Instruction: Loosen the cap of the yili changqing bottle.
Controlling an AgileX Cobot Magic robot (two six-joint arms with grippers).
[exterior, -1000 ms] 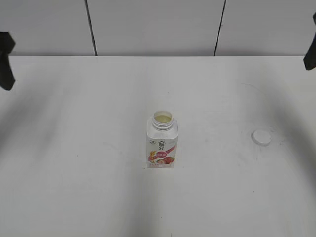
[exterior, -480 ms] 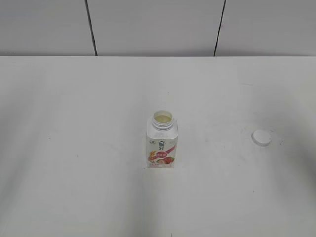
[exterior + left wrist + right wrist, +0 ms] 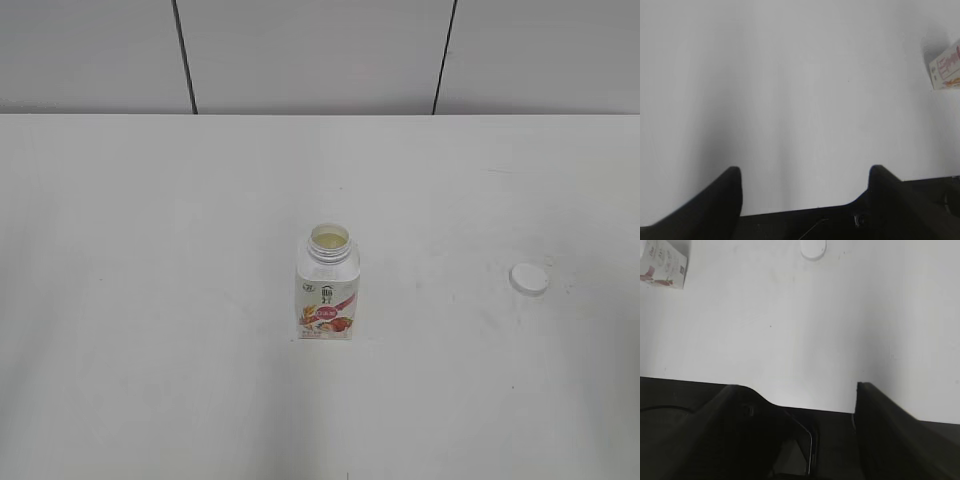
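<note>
White plastic cap (image 3: 529,278) off, lying well right of upright yili changqing bottle (image 3: 328,288). Arms gone from exterior view; left gripper (image 3: 805,175) and right gripper (image 3: 805,390) spread wide, empty. Loosening apparently complete.

The yili changqing bottle (image 3: 327,296) label bears a dark logo, too small to read

A plain white table (image 3: 150,300) meets a pale panelled wall (image 3: 310,50) with dark vertical seams.
</note>
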